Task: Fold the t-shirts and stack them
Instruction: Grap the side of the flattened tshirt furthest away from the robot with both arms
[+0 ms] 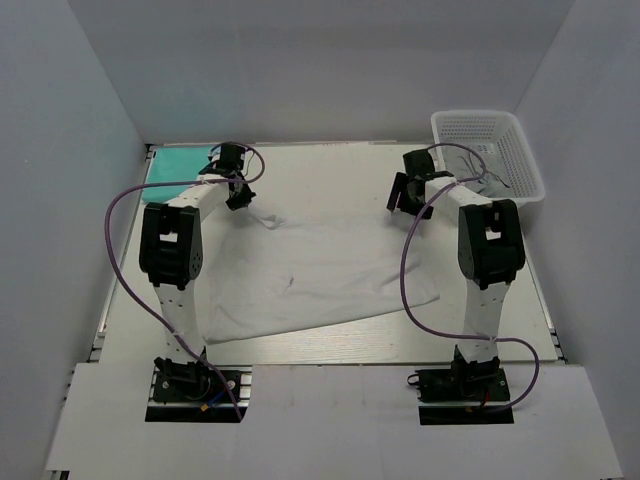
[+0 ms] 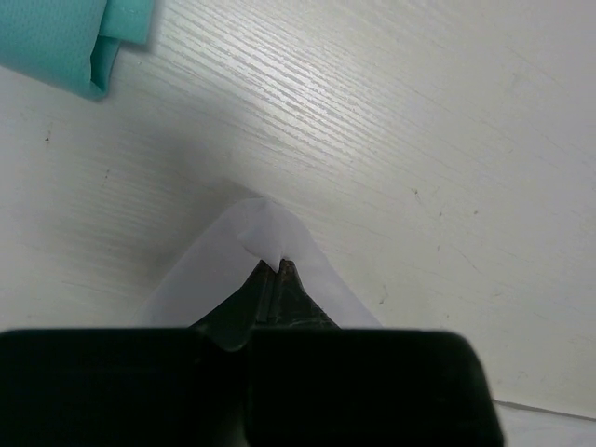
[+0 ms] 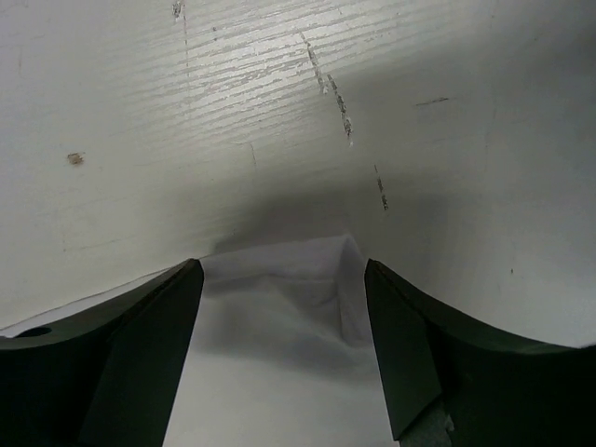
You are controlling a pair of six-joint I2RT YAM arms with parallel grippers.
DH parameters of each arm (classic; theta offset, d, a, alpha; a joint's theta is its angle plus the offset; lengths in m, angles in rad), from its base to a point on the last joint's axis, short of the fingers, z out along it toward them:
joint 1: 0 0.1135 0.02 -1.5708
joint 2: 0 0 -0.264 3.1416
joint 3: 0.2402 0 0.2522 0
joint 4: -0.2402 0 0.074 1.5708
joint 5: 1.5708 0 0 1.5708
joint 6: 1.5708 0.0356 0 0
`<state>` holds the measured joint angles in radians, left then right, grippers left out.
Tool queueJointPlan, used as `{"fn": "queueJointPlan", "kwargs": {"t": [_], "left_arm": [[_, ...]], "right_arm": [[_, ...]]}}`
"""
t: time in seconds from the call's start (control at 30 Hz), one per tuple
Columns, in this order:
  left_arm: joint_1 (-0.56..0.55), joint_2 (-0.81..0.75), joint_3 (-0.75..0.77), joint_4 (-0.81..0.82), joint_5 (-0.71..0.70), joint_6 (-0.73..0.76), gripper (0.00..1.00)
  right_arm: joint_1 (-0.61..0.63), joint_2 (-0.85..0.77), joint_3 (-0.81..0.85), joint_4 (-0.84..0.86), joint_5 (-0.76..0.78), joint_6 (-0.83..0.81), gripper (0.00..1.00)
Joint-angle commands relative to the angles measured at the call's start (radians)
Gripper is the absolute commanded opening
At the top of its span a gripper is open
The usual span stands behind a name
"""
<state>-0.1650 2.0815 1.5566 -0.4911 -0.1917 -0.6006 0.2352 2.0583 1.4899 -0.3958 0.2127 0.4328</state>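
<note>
Here the left fingers [image 2: 289,293] pinch a corner of the white shirt [image 1: 320,275] spread on the desk [image 1: 330,170]; the right fingers [image 3: 140,363] stand open over another corner

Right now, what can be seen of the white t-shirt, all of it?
The white t-shirt is plain, soft, thin-looking cloth, spread mostly flat and lightly creased across the middle of the table. Its far-left corner is pinched in the shut left claw. A corner on its far-right side lies between the fingers of the open right claw, not gripped.
</note>
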Motion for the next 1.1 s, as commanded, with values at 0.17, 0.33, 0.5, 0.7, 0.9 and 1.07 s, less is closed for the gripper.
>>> {"fn": "queueJointPlan", "kwargs": {"t": [0.17,0.33,0.5,0.7,0.9,1.07], "left_arm": [[0.007,-0.103,-0.015,0.013,0.023,0.013,0.0],[-0.002,-0.188,-0.105,0.022,0.023,0.013,0.0],[-0.011,-0.311,-0.234,0.051,0.061,0.002,0.0],[-0.021,-0.473,-0.377,0.039,0.109,-0.043,0.0],[-0.021,-0.649,-0.567,-0.012,0.161,-0.1,0.0],[-0.021,-0.79,-0.638,-0.119,0.173,-0.142,0.0]], "right_arm": [[-0.005,0.017,0.018,0.078,0.024,-0.005,0.47],[0.003,-0.007,-0.019,0.124,0.033,-0.025,0.08],[0.018,-0.124,-0.161,0.268,-0.013,-0.068,0.0],[0.032,-0.208,-0.238,0.314,-0.022,-0.106,0.0],[0.033,-0.303,-0.345,0.354,-0.052,-0.109,0.0],[0.036,-0.378,-0.391,0.362,-0.042,-0.121,0.0]]}}
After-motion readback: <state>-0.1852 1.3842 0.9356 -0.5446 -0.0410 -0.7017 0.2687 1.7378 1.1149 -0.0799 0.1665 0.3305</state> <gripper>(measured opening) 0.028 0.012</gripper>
